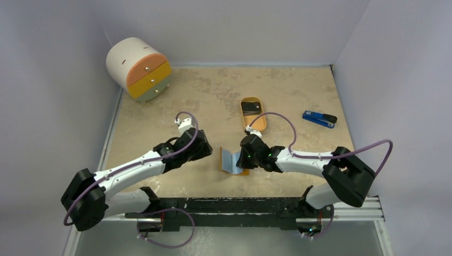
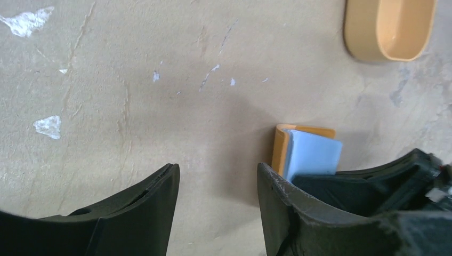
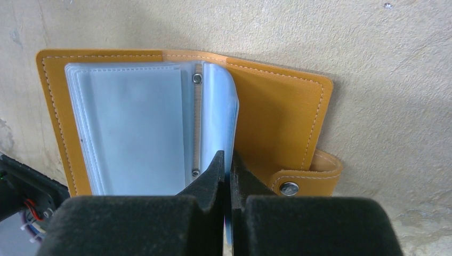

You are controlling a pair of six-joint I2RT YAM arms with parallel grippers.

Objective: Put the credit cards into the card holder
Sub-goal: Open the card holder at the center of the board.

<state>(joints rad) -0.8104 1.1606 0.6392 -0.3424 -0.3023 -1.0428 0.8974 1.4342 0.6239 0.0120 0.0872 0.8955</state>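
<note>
Sleeves (image 3: 133,128) of the card holder (image 3: 277,112), open on the bench (image 3: 400,80), look limp and slippery, so the right claw (image 3: 230,160) pinches one tight by its edge, while the left claw (image 2: 218,181) gapes empty beside it and a credit card (image 1: 250,108) lies in the tray (image 2: 362,37)

2 white robot arms with black wrists reach from the bottom edge toward the centre of the overhead view. The left gripper (image 1: 207,151), left of centre, points down with its 2 black fingers (image 2: 154,202) spread apart. The right gripper (image 1: 241,158), at centre, pinches a clear sleeve of the card holder (image 3: 277,112).
</note>
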